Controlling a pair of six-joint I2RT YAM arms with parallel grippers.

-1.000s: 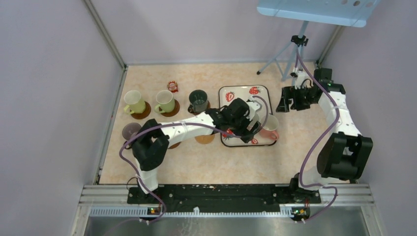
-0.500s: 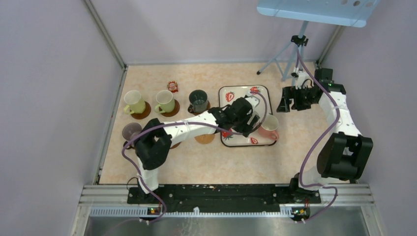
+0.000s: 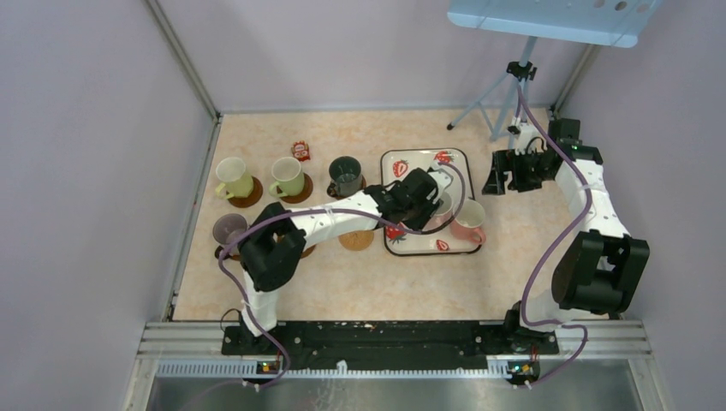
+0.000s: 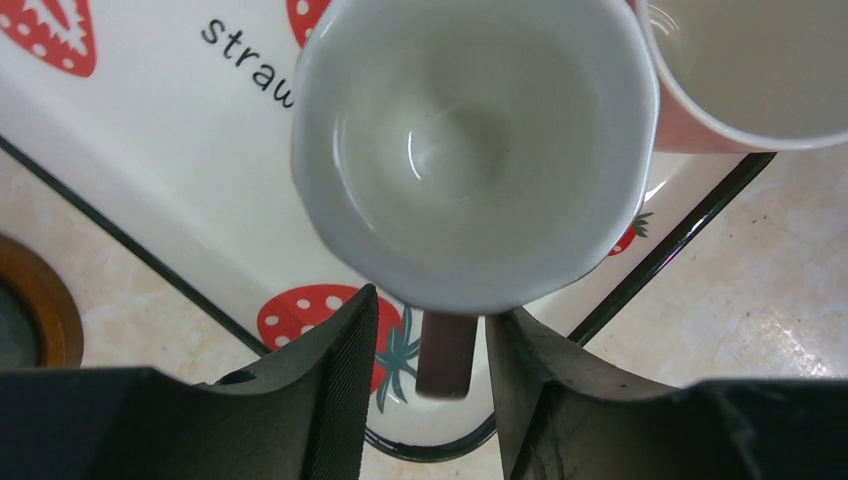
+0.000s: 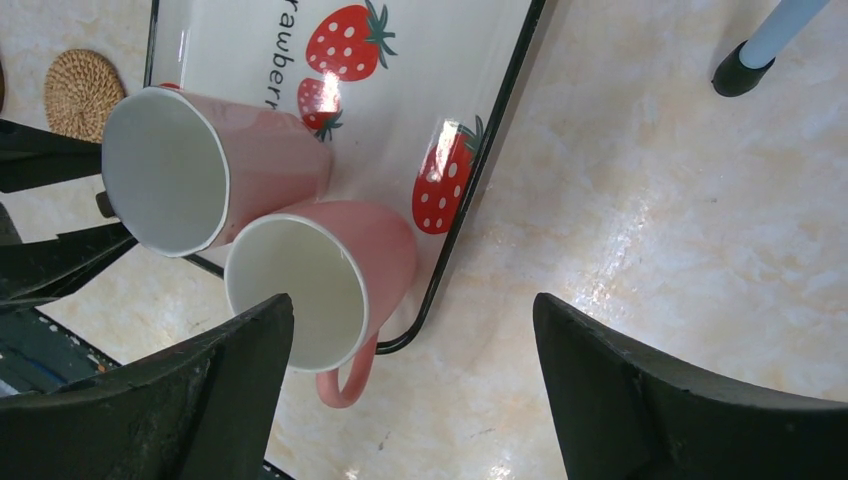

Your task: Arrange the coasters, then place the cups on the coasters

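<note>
Near row, abt 8 o'clock on the bench [image 3: 385, 282]: purple cup [image 3: 229, 229] seated. Toward centre, two bare ones: dark coaster [image 3: 305, 251] half under the L arm, tan coaster [image 3: 357, 241]. At 3 o'clock of those, the tray [image 3: 418, 164] holds two pink cups [image 3: 469, 218].

L hand [image 4: 432, 320] straddles one pink cup's handle [image 4: 447, 355], fingers apart, not clamped. R hand [image 3: 501, 175] hangs wide apart at 2 o'clock, holding nothing.

Far row, 10–11 o'clock: outer yellow-green cup [image 3: 233, 177], inner yellow-green cup [image 3: 289, 175] & dark green cup [image 3: 346, 175] on brown coasters [image 3: 249, 196].

I reckon 4 of 6 cups done, 2 to go.
</note>
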